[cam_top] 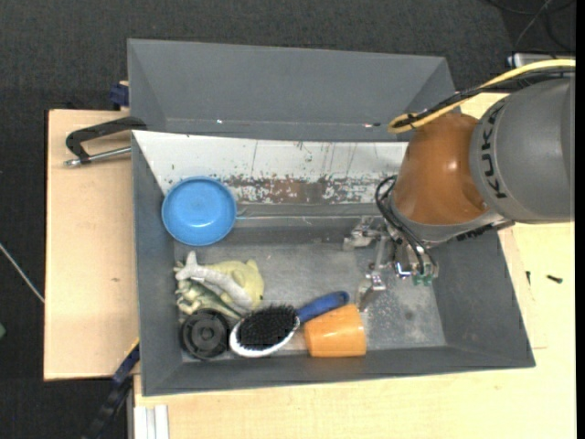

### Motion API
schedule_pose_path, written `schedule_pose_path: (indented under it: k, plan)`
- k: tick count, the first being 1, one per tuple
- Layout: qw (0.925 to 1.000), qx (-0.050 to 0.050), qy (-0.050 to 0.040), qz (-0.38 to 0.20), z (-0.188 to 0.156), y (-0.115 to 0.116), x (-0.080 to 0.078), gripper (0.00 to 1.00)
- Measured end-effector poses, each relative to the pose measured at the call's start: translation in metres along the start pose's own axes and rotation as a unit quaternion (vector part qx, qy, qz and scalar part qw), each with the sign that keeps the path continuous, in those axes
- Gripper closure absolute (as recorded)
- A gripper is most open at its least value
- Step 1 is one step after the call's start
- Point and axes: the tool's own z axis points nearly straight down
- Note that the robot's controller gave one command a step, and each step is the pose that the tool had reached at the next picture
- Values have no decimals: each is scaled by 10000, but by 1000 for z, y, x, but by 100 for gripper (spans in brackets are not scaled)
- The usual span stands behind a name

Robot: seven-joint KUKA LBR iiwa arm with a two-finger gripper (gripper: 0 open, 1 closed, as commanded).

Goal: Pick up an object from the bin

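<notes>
Six loose things lie in the grey bin (475, 291), all of them in its left and front parts, and we see the claw (373, 282) low over bare floor right of the middle, under the orange cover (439, 176) of the arm (535, 154) that comes in from the right. Nearest to it is the hairbrush (265, 329), black bristles in a white oval head, lying slantwise with its blue handle (322, 305) pointing up and right, so that the handle's tip ends just beside the claw's lower end. Touching the handle from below sits an orange cup (335, 334) on its side against the front wall, close to the claw as well. Left of the brush head rests a black round piece (203, 334) in the front left corner, and above that a pale yellowish toy figure (219, 282). A blue bowl (199, 211) stands well apart near the back wall on the left. We cannot tell whether the claw is wide or narrow, nor whether it touches the handle.
</notes>
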Motion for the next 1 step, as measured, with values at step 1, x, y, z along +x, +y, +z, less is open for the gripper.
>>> schedule_pose_path:
  k: [1]
  plan:
    - [9929,0,51,-1187,7,21,48,0]
